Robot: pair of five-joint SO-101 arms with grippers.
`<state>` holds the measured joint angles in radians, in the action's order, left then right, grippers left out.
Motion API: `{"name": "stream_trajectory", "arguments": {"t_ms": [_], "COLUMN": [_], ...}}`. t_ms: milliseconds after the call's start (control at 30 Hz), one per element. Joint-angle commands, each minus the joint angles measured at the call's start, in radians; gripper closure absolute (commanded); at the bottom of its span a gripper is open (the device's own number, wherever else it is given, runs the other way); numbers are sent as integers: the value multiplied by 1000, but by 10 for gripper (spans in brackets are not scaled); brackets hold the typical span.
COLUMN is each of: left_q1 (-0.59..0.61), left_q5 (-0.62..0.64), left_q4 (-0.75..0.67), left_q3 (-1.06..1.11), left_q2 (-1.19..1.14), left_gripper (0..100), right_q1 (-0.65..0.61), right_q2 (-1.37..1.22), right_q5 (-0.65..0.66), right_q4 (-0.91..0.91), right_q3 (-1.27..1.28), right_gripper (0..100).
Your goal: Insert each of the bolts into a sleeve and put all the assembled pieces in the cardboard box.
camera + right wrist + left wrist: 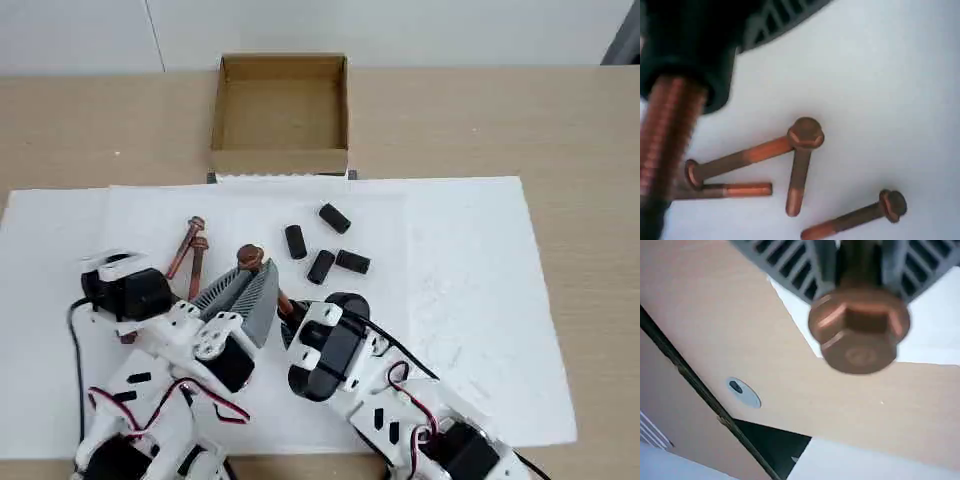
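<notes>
My left gripper (252, 272) is shut on a copper bolt (250, 256), whose hex head (858, 335) sticks out past the grey fingers (790, 270). The bolt's threaded shaft (665, 145) runs into a black sleeve (695, 60) held in my right gripper (288, 315), just right of the left one. Several loose sleeves (320, 266) lie on the white paper (460, 300) beyond the grippers. Loose bolts (186, 246) lie to the left, several of them in the right wrist view (801, 165). The cardboard box (283, 160) stands open at the back, with nothing inside.
The white paper covers most of the wooden table (560, 120). Both arm bodies crowd the near edge, with red and black cables (150, 400) over them. The box sits just past the paper's far edge.
</notes>
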<state>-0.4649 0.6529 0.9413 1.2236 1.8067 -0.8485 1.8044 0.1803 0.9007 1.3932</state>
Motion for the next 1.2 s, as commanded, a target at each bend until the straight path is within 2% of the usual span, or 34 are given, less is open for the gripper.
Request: {"name": "stream_trajectory", "arguments": {"t_ms": [0, 200, 367, 567, 767, 967, 1167], "left_q1": [-6, -35, -129, -155, -115, -17, 21], "left_q5": [2, -3, -77, -152, -189, -255, -262], "left_q4": [-14, 20, 112, 184, 187, 226, 235], "left_q3": [-7, 8, 21, 22, 22, 22, 13], "left_q2": [8, 5, 6, 5, 5, 3, 3], "left_gripper": [995, 995, 995, 995, 984, 803, 790], "right_q1": [-10, -10, -10, -8, -8, -8, -8], "right_q2": [5, 5, 5, 5, 5, 5, 5], "right_q5": [8, 11, 11, 12, 12, 12, 12], "right_q4": [-35, -35, -35, -35, -36, -36, -36], "right_q3": [-9, -17, -17, -18, -18, -18, -18], "right_gripper": [996, 996, 996, 996, 996, 996, 996]}}
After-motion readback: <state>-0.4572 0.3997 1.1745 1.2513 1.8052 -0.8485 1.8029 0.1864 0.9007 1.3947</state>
